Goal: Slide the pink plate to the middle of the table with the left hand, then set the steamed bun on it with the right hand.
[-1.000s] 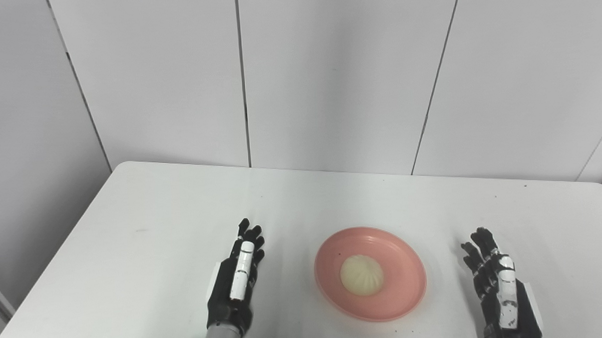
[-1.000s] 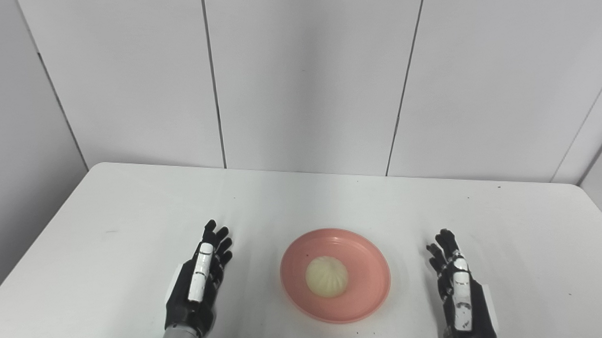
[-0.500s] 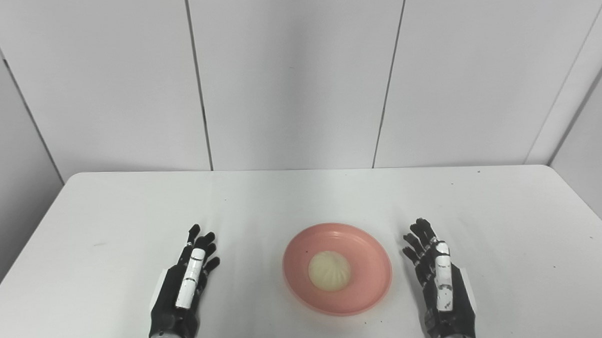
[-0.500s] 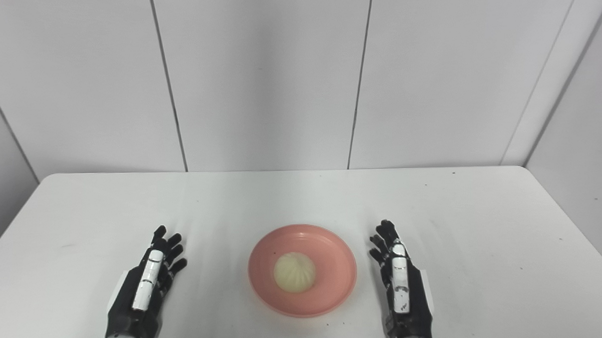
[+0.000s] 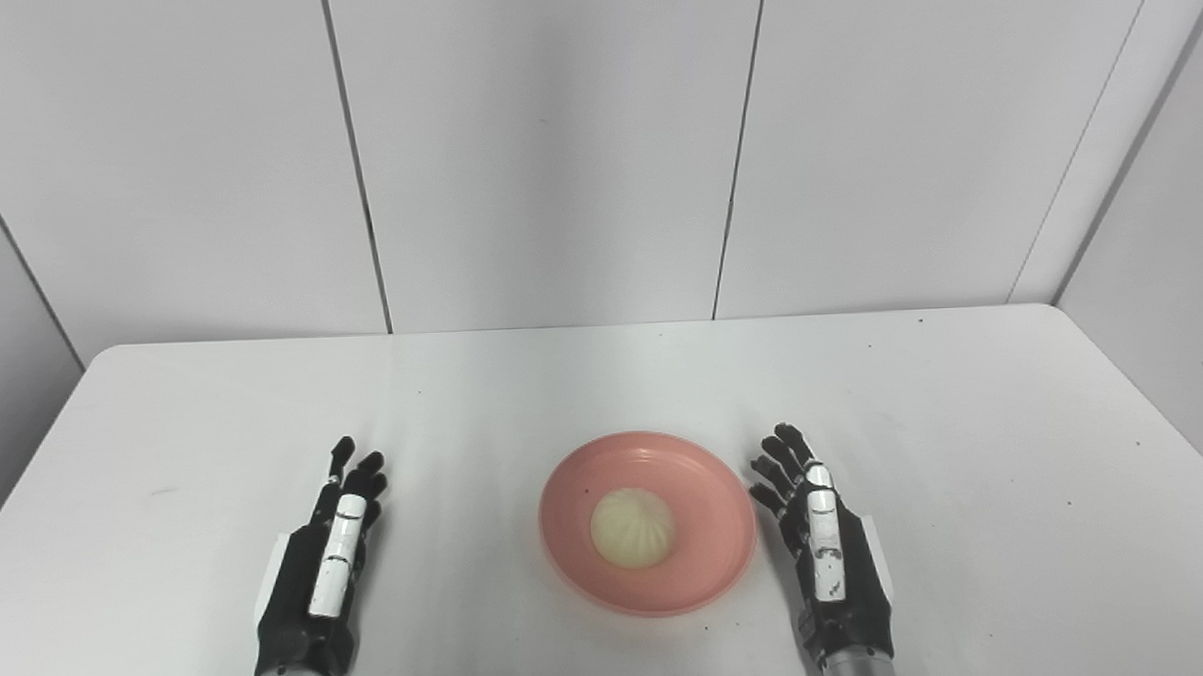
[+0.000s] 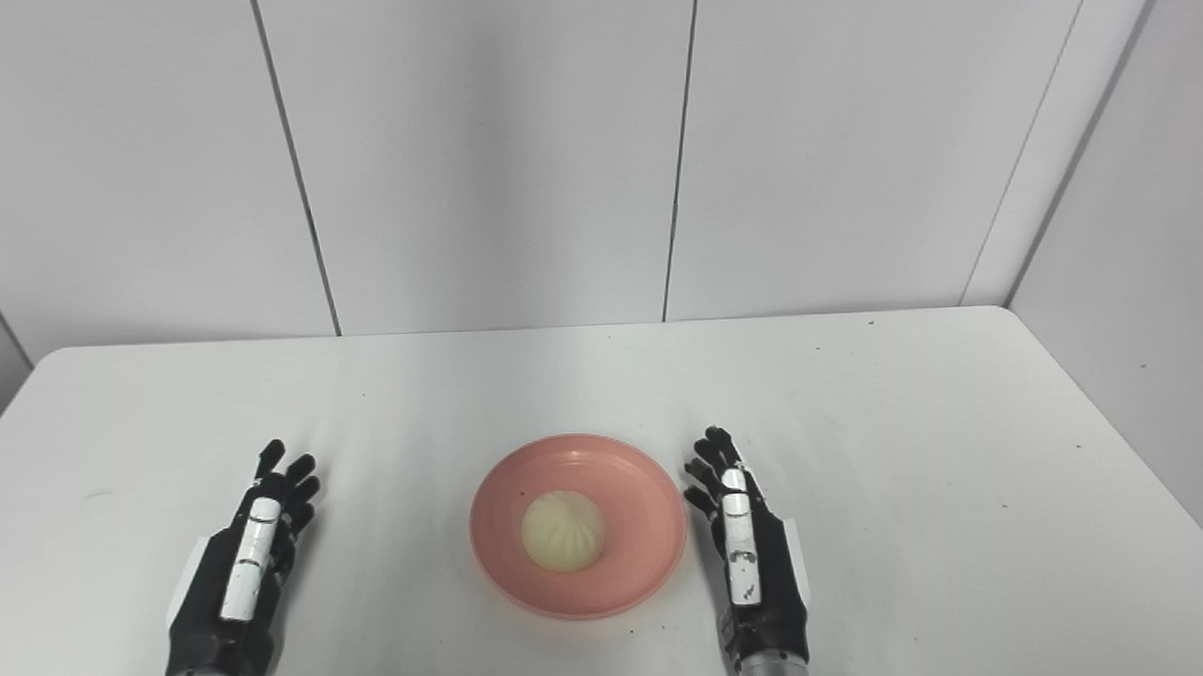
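One white table (image 5: 603, 378), its far edge and both far corners in view, the near edge cut off by the frame; the far half and the areas toward both side edges lie bare. One pink plate (image 5: 714, 559), round with a shallow rim, midway between the side edges and toward the near edge, open surface on all sides of it. One bun (image 5: 632, 527), pale and pleated, on the plate, a little left of its centre, clear of the rim. One left hand (image 5: 320, 573), black with a white strip along the top, near the near edge and well apart from the plate, with bare table between; fingers extended and slightly spread, holding nothing. One right hand (image 5: 821, 545), of the same make, just beside the plate's right rim; whether its fingers touch the rim cannot be told; fingers extended and slightly spread, holding nothing. Both forearms are cut off at the bottom of the frame, only the wrists showing. Whether the palms rest on the table or hang just above it is hard to make out. A few small dark specks mark the tabletop.
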